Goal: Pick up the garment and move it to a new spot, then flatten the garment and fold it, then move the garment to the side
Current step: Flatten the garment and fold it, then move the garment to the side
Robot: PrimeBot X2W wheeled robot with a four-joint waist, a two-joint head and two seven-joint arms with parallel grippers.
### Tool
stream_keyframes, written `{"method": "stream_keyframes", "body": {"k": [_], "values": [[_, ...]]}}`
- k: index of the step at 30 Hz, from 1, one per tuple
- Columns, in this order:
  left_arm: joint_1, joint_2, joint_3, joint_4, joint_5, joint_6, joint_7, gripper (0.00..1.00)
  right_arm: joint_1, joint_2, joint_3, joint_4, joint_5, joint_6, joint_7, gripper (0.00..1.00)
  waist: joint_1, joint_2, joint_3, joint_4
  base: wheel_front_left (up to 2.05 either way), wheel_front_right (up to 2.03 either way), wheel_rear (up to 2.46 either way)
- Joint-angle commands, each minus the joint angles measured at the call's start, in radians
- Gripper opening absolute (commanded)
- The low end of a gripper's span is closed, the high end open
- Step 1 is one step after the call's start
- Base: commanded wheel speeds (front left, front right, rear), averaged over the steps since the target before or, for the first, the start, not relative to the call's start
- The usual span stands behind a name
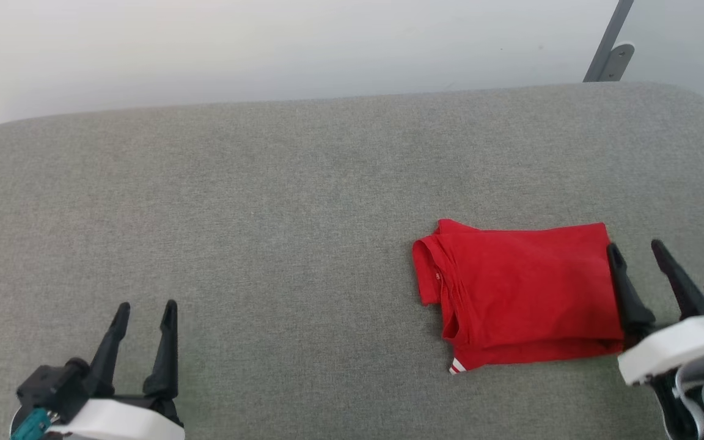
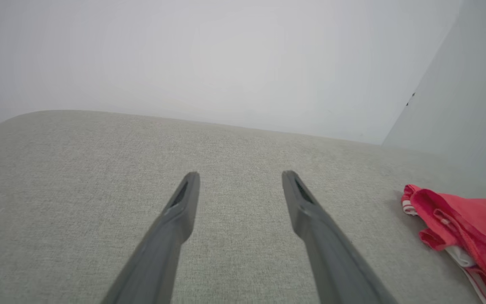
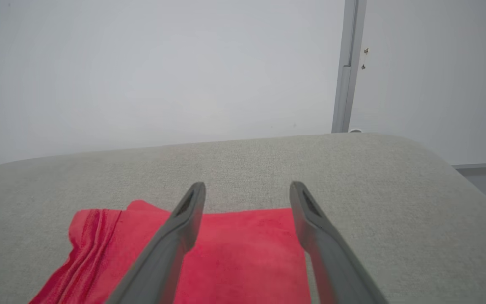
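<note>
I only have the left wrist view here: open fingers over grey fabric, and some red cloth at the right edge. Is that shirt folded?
Observer: Yes. The head view shows the red shirt as a neat folded rectangle on the grey fabric surface.
Operator: Where is the right hand?
Observer: The right hand is at the shirt's right edge, open and holding nothing.
Operator: Is the shirt off to one side?
Observer: Yes, it lies on the surface's right half, far from the left hand.
</note>
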Motion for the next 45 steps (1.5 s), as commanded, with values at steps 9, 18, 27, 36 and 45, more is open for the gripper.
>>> {"method": "stream_keyframes", "body": {"k": [9,18,27,36,45], "values": [[0.123,-0.032,0.073,-0.107,0.047,0.001,-0.005,1.00,0.168,0.047,-0.107,-0.137,-0.051,0.000,0.005,1.00,0.0000,-0.0001,0.005,0.013,0.00,0.00,0.00],[0.164,-0.058,0.106,-0.159,0.067,0.001,-0.005,1.00,0.242,0.077,-0.183,-0.248,-0.085,0.000,0.066,1.00,0.0000,-0.0001,0.016,0.024,0.00,0.00,0.00],[0.143,-0.064,0.093,-0.164,0.076,0.001,-0.005,1.00,0.246,0.089,-0.196,-0.284,-0.096,0.000,0.114,1.00,0.0000,-0.0001,0.024,0.024,0.00,0.00,0.00],[0.037,-0.041,0.016,-0.151,0.071,0.001,-0.005,1.00,0.162,-0.012,-0.208,-0.280,-0.081,0.000,0.445,1.00,0.0000,-0.0001,0.105,0.038,0.00,0.00,0.00],[-0.119,-0.020,-0.074,-0.130,0.046,0.001,-0.005,1.00,0.008,-0.112,-0.237,-0.313,-0.009,0.000,0.926,1.00,0.0000,-0.0001,0.257,0.068,0.00,0.00,0.00]]}}
